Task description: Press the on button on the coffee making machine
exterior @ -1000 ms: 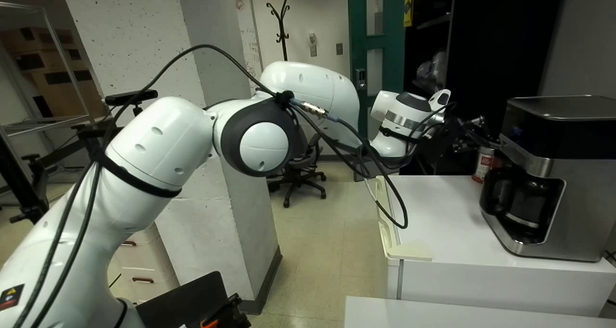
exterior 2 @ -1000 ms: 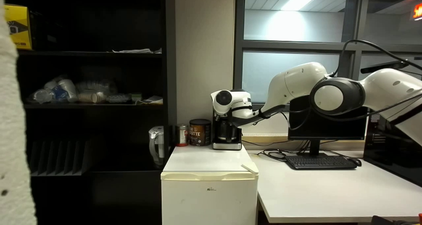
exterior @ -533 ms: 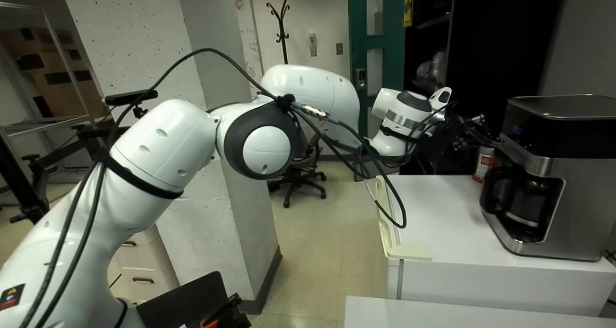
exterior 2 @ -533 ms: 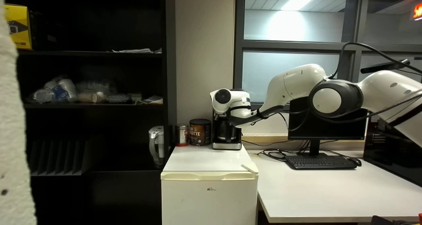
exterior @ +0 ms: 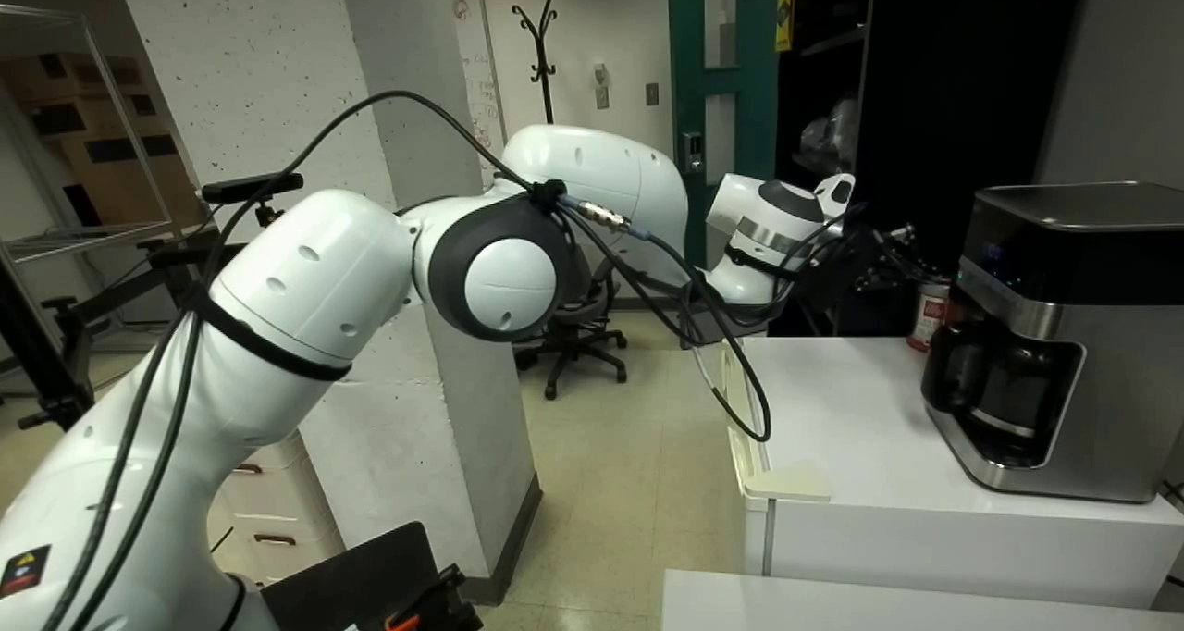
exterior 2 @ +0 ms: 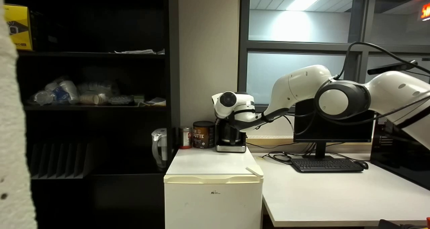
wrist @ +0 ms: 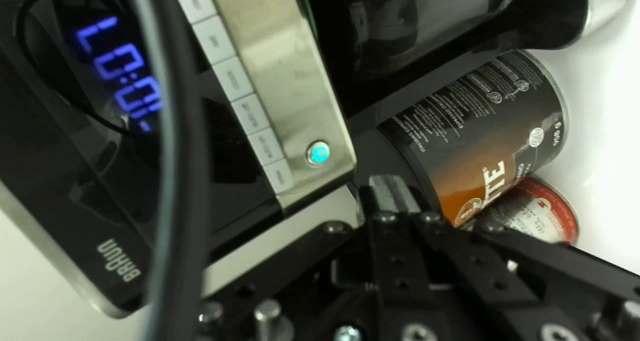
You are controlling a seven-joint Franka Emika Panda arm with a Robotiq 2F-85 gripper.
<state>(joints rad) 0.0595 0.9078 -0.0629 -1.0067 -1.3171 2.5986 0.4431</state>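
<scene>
Upright coffee machine, front toward hand

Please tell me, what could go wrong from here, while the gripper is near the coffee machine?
The round button is lit, so pressing it now might switch the coffee machine off. The shut gripper appears close to the dark coffee can in the wrist view; a sideways swing could knock it.
</scene>
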